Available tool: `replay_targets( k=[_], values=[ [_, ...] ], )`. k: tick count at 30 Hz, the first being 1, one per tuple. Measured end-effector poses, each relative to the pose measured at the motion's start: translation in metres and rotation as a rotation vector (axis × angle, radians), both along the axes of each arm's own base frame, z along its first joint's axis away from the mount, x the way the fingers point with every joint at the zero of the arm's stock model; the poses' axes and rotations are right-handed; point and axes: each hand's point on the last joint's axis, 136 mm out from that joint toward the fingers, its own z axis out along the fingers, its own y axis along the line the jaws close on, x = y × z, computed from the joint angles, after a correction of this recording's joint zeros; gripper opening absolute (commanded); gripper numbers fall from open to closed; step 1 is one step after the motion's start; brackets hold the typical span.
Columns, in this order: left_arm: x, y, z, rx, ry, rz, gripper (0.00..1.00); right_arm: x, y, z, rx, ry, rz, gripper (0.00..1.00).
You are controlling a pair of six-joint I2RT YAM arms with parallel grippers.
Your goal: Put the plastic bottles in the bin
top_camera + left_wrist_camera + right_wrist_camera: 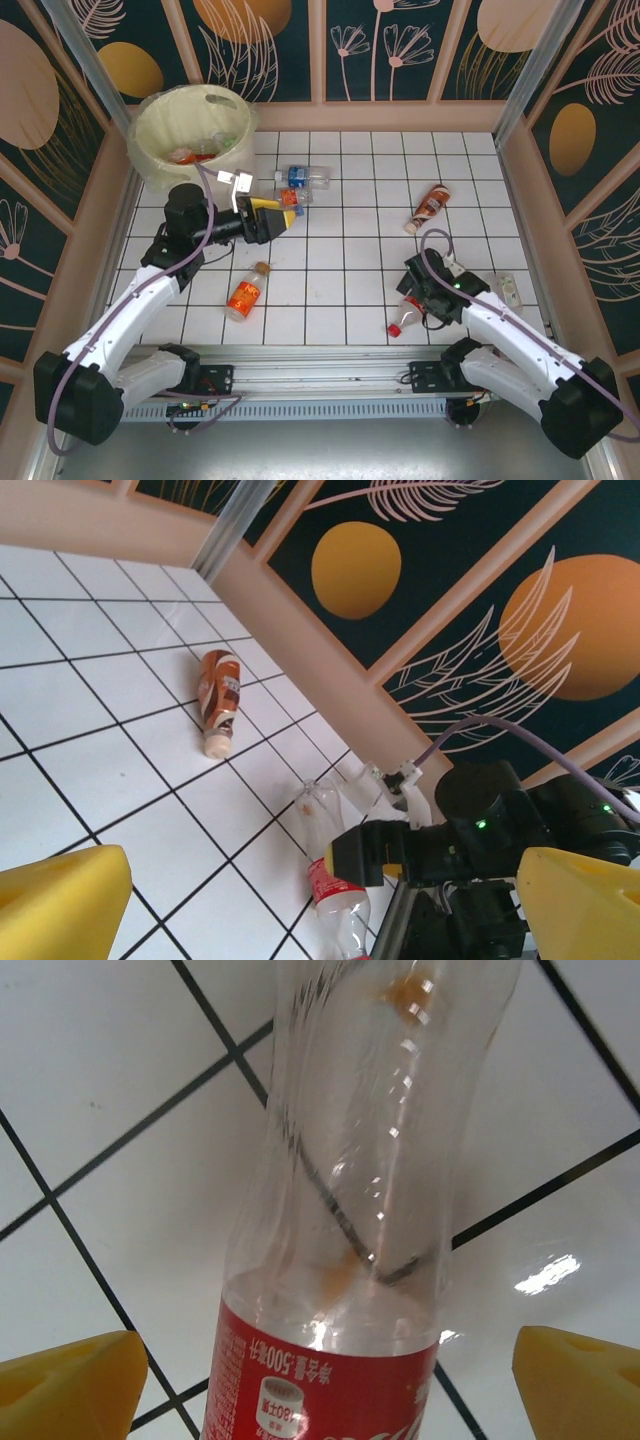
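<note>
The right gripper (330,1385), jaws spread, straddles a red-labelled bottle (350,1210) lying on the front-right tiles (120,1080). The left gripper (288,218), spread wide and empty, hangs near the bin (240,108), which holds other bottles (195,153); more lie scattered across the floor.

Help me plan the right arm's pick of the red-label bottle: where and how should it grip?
Grip the bottle on its clear body just past the red label, coming straight down. It lies flat on the tiles, lengthwise between the open fingers of the right gripper, so closing across its round body there should likely pinch it squarely.
</note>
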Motion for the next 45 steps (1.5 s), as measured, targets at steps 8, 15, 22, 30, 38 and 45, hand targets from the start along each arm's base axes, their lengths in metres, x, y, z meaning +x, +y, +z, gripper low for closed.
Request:
replay_targets(
  k=[8,15,22,30,38,45],
  values=[
    [0.003,-0.001,-0.022,0.012,0.032,0.001,0.99,-0.010,0.019,-0.023,-0.053,0.087,0.058,0.77],
    [0.007,-0.003,-0.029,0.016,0.041,0.000,0.99,-0.001,0.040,-0.028,-0.023,0.059,0.096,0.72],
    [0.006,-0.006,-0.034,0.021,0.053,-0.007,0.99,0.001,0.046,-0.033,-0.029,0.055,0.118,0.62],
    [0.005,-0.008,-0.038,0.022,0.063,-0.002,0.99,0.007,0.051,-0.018,0.012,-0.027,0.154,0.57],
    [0.005,-0.008,-0.048,-0.026,0.108,0.016,0.99,0.032,0.083,0.043,0.091,-0.265,0.350,0.55],
    [0.001,-0.017,-0.029,-0.096,0.087,0.000,0.99,0.047,0.134,0.128,0.265,-0.517,0.580,0.53]
  ],
)
